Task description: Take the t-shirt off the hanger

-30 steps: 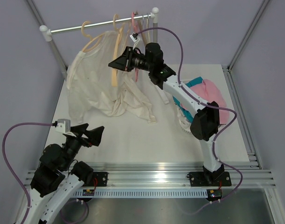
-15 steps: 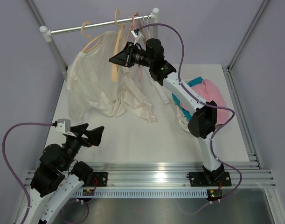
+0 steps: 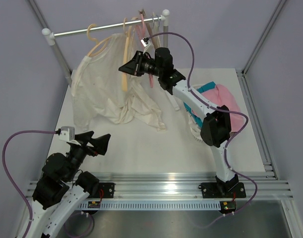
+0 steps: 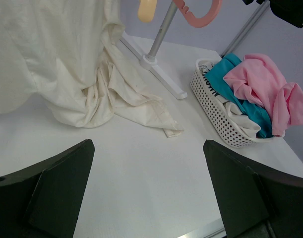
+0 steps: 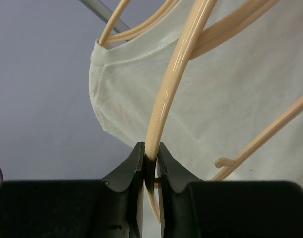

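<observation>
The light pink t-shirt (image 3: 225,99) lies crumpled on top of the white basket (image 3: 195,130) at the right, off any hanger; it also shows in the left wrist view (image 4: 260,79). The pale tan hanger (image 3: 125,44) hangs bare and nearly vertical, its hook up at the rail (image 3: 82,30). My right gripper (image 3: 124,68) is shut on the hanger's slim arm (image 5: 171,84), pinched between the fingers (image 5: 150,156). My left gripper (image 3: 96,141) is open and empty low over the table's near left (image 4: 146,148).
A large cream-white shirt (image 3: 96,89) hangs on a peach-orange hanger (image 3: 99,45) and drapes onto the table (image 4: 57,59). A bright pink hanger (image 3: 143,29) hangs near the rail's right post. A teal garment (image 4: 235,94) lies under the pink t-shirt in the basket (image 4: 215,114).
My right gripper, still shut on the tan hanger, rose a little, then came back down slightly to the right. The left arm has not moved.
</observation>
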Robot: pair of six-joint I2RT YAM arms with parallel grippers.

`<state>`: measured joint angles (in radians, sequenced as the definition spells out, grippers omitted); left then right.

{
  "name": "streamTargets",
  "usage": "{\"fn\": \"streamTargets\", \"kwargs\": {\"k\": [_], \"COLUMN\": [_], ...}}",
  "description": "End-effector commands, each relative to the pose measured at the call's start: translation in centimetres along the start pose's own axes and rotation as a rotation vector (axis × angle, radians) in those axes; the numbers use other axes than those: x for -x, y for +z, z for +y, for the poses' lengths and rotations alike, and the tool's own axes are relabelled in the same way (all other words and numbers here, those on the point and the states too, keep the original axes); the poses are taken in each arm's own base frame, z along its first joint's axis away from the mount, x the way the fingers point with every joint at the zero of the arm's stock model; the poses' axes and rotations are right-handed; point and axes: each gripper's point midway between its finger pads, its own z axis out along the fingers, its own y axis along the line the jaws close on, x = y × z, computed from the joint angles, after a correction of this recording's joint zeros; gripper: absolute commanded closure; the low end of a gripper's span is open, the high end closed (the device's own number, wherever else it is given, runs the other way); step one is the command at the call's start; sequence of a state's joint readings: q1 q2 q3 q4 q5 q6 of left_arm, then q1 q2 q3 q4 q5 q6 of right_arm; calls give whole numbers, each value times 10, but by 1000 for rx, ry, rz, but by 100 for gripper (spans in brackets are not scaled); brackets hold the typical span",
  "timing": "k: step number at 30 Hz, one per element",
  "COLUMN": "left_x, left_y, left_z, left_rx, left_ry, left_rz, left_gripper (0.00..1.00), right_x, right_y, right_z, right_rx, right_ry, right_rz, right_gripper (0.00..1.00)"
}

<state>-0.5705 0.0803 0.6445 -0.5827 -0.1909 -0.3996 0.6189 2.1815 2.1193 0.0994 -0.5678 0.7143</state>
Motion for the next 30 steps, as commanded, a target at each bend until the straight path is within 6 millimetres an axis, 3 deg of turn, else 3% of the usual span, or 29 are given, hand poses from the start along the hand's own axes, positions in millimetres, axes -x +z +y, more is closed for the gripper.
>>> {"fn": "streamTargets", "kwargs": {"k": [1, 2, 3, 5, 7, 9, 11, 12, 14, 15, 16, 17, 18, 19, 21, 23, 24, 26, 27, 28, 30], "left_x": [9, 9, 9, 10, 10, 11, 12, 12, 17, 18, 21, 25, 37, 38, 48, 43, 41, 37, 38, 38, 42], "left_y": [2, 2, 2, 2, 2, 2, 2, 2, 1, 2, 1, 1, -2, 1, 1, 8, 10, 12, 12, 10, 3], "left_z": [0, 0, 0, 0, 0, 1, 1, 2, 0, -1, -3, -4, -8, -10, -19, -32, -34, -38, -37, -37, -34], "left_rx": [5, 6, 7, 6, 8, 10, 15, 18, 15, 14, 9, 8, 1, 4, -20, -64, -74, -86, -82, -85, -82], "left_ry": [-3, -3, -2, -2, 0, 2, 7, 7, 7, 9, 9, 8, 5, 6, -15, -35, -41, -53, -52, -52, -55], "left_rz": [-38, -39, -41, -43, -43, -46, -49, -47, -53, -50, -53, -55, -77, -64, -65, -8, 8, 27, 25, 23, -11], "left_gripper": [1, 1, 1, 1, 1, 1, 1, 1, 1, 1, 1, 1, 1, 1, 2, 2, 1, 1, 1, 1, 1], "right_x": [22, 18, 27, 26, 36, 44, 38, 39, 26, 29, 10, 9, 10, -4, -9, -26, -25, -55, -54, -74, -76], "right_y": [-16, -17, -23, -28, -41, -52, -59, -65, -72, -82, -82, -87, -95, -95, -103, -109, -118, -128, -141, -147, -171], "right_z": [27, 23, 34, 37, 47, 65, 62, 82, 71, 84, 80, 82, 96, 99, 117, 125, 138, 138, 152, 143, 163], "right_rx": [27, 19, 23, 1, -38, -75, -146, -139, -217, -217, -232, -245, -232, -223, -200, -213, -198, -198, -174, -184, -143], "right_ry": [-5, 2, -17, -39, -85, -145, -167, -192, -222, -240, -247, -252, -266, -265, -278, -289, -306, -300, -313, -315, -320], "right_rz": [-52, -50, -80, -92, -133, -176, -192, -209, -207, -227, -197, -208, -222, -197, -187, -157, -166, -92, -103, -67, -94], "right_gripper": [85, 64, 52, 31, 20, 15, 13, 11, 10, 10, 10, 10, 10, 10, 10, 10, 9, 3, 3, 2, 1]}}
